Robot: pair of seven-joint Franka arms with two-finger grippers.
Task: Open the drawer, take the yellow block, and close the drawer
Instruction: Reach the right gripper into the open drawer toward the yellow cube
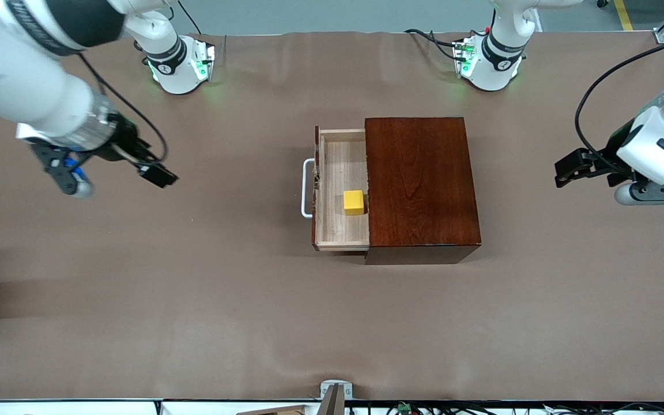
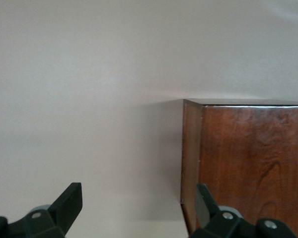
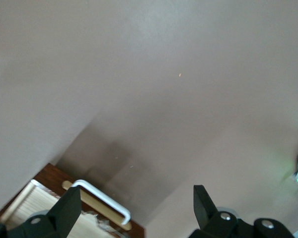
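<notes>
The drawer (image 1: 338, 173) stands pulled out of the mahogany cabinet (image 1: 418, 178) toward the right arm's end of the table, its white bar handle (image 1: 307, 188) leading. The yellow block (image 1: 353, 202) lies inside on the pale wood floor, close to the cabinet's opening. My right gripper (image 1: 71, 180) hangs open and empty over bare table, well away from the handle; its wrist view shows the gripper (image 3: 135, 196) with the handle (image 3: 102, 194) and the drawer's edge (image 3: 25, 203) ahead. My left gripper (image 1: 634, 193) waits open at the left arm's end, and its wrist view shows the gripper (image 2: 137, 193) facing the cabinet's back (image 2: 253, 163).
A brown cloth (image 1: 193, 300) covers the whole table. The two arm bases (image 1: 179, 66) (image 1: 490, 60) stand along its farthest edge. A small metal bracket (image 1: 335, 392) sits at the nearest edge.
</notes>
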